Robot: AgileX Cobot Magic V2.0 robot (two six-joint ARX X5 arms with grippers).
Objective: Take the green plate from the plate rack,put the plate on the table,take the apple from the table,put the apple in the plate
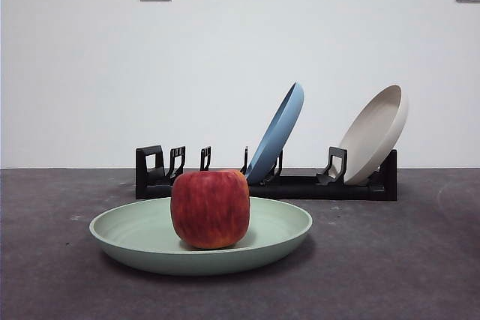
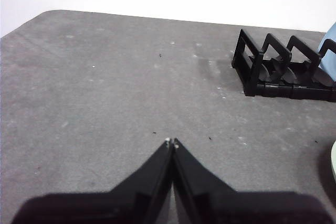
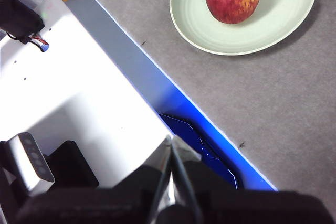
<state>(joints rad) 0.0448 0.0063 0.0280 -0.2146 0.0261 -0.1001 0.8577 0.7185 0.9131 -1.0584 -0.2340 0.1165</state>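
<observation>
My left fingers are clenched tip to tip with nothing between them, hanging over bare worktop. My right fingers are clenched too, empty, poised over the worktop's edge with a white surface beyond it. Neither arm shows in the front view.

The worktop is dark grey and speckled. In the right wrist view a bright blue strip runs along its edge; I cannot make out what it is.

The plate rack stands toward the back, long, low and black. A blue plate leans in a middle slot and a beige plate leans in a slot near one end; the other brackets stand bare. From my left wrist only one end of the rack shows, the rest cut off at the picture's side.

The green plate lies flat on the worktop in front of the rack, well apart from it. In the left wrist view only a sliver of its rim shows at the edge.

The apple sits upright in the plate, stem up, a little off centre, hiding part of the far rim and the rack behind it. Its underside is out of sight.

A dark grey box with small buttons lies on the white surface.
</observation>
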